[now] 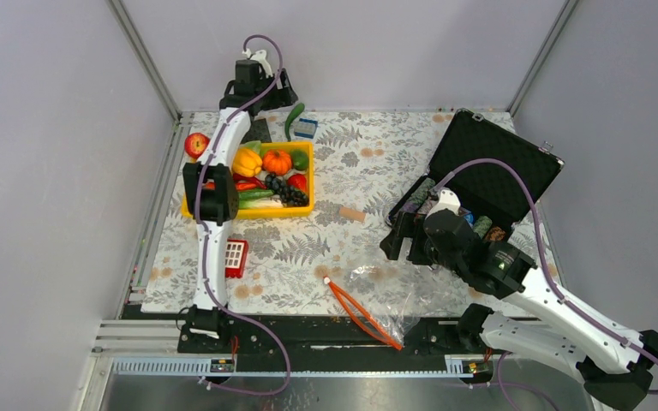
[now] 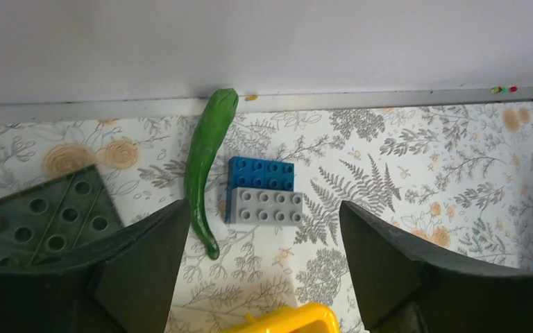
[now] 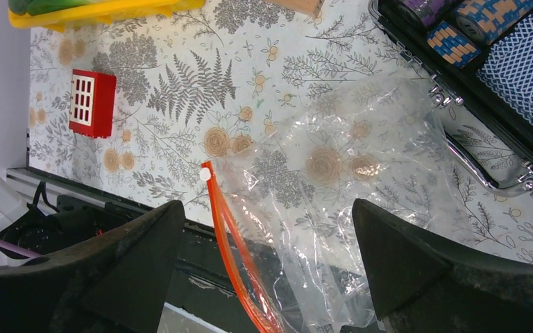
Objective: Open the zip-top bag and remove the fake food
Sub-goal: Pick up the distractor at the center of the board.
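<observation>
Looks like a robot lab cell. Walled in by plain grey panels (image 1: 51, 128) on aluminium posts (image 1: 143, 56). Fitted with two arms (image 1: 208, 248) bolted to a black rail (image 1: 317, 336) at the near edge. Dressed with a fern-print cloth (image 1: 360, 180) and props such as fake food (image 1: 276, 161) in a yellow bin (image 1: 308, 210) and toy bricks (image 2: 264, 207).

You have bright, even, diffuse light; shadows on the table (image 1: 368, 180) are faint and short. The top view is sharp throughout. In the wrist views, the left claw (image 2: 261, 215) and right claw (image 3: 267, 207) read dark and soft-focused at 7 and 5 o'clock. The zip-top bag (image 3: 361, 180) shows small white glints.
</observation>
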